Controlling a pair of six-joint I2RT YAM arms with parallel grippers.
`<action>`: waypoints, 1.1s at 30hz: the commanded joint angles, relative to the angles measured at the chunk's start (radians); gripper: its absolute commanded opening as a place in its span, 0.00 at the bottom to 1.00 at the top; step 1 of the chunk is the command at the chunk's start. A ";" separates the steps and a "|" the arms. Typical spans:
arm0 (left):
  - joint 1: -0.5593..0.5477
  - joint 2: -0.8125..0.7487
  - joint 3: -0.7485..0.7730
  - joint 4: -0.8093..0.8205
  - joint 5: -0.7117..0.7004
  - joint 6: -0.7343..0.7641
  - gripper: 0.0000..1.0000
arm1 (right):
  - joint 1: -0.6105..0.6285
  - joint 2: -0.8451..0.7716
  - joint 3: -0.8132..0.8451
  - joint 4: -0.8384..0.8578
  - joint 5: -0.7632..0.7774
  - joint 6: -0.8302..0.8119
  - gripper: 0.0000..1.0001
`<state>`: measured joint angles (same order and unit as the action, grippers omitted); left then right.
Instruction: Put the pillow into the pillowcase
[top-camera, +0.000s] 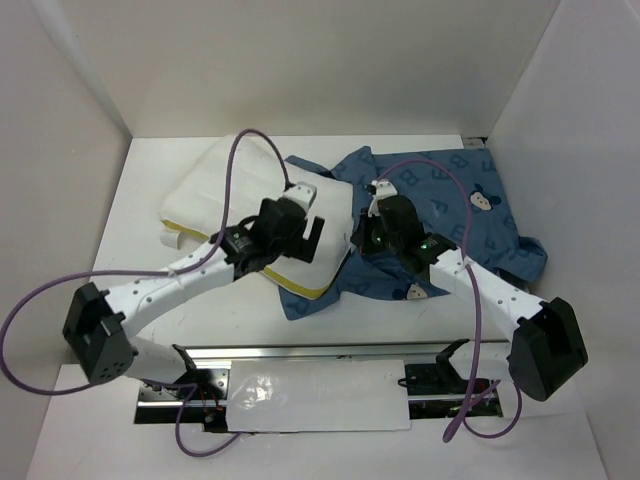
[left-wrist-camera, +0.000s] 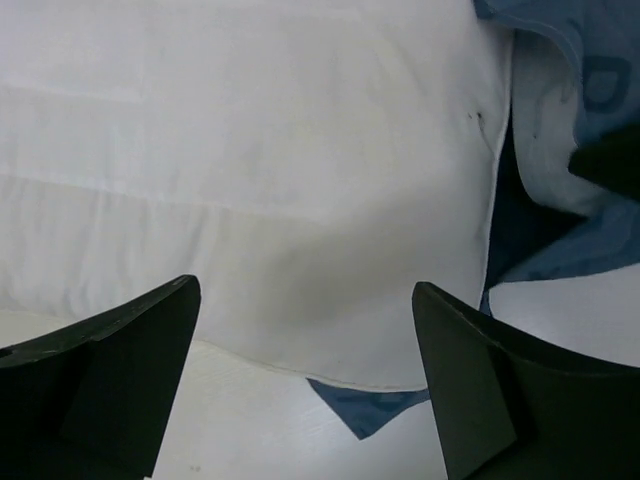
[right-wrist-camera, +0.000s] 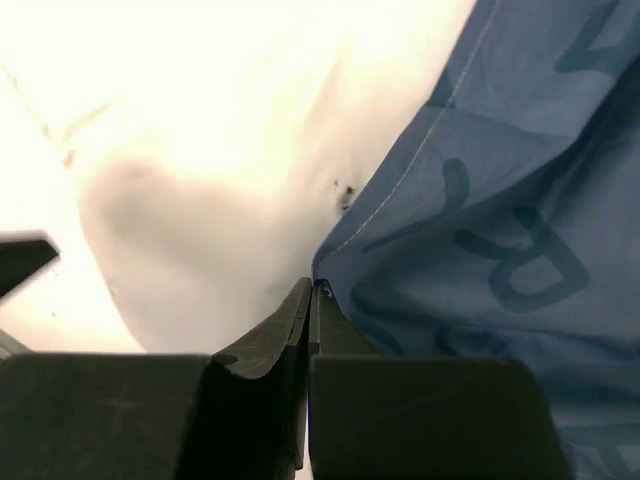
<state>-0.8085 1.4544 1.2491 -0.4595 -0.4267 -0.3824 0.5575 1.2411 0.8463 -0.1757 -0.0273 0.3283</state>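
Pillow (top-camera: 225, 195) first: it's a big soft white rectangular cushion with quilted ribs, lying flat on the white bench (top-camera: 330, 147), left of centre and angled. From overhead you can see its yellow band (top-camera: 300, 288) along the near edge, which neither wrist cam catches. The pillowcase (top-camera: 450, 205), a dusty-blue fabric cover with darker letters, is spread out crumpled to the right. Its left side runs under the pillow's right end, so some blue sticks out below the near corner too. The top view also shows a cartoon mouse face (top-camera: 483, 200) near the far right edge and a second mouse face (top-camera: 413, 292) right by the right arm.

The left pincer (left-wrist-camera: 305, 290) is released, fingers wide apart, hovering over the near right part of the pillow. Its own cam shows white fabric bulging between the fingers and a blue corner poking out from under the pillow's edge. I can't tell if the fingers touch anything.

The right pincer (right-wrist-camera: 312, 292) is where the wrist cam really helps. From above it's just a black lump where pillow meets pillowcase. Up close it's clenched tight, with the stitched hem of the pillowcase pinched at its tips, white pillow on the left and blue on the right.
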 joint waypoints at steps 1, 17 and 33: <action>-0.038 -0.069 -0.228 0.103 0.138 0.120 1.00 | -0.001 -0.019 -0.001 0.065 -0.039 0.003 0.00; -0.083 0.202 -0.128 0.254 -0.032 0.150 0.00 | 0.030 0.009 0.027 0.012 -0.135 -0.063 0.00; -0.023 0.078 -0.023 0.459 -0.048 -0.111 0.00 | 0.050 -0.020 0.146 -0.148 -0.351 -0.055 0.00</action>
<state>-0.8307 1.5112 1.1778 -0.1902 -0.5129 -0.4274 0.5938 1.2495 0.9279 -0.2676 -0.2443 0.2684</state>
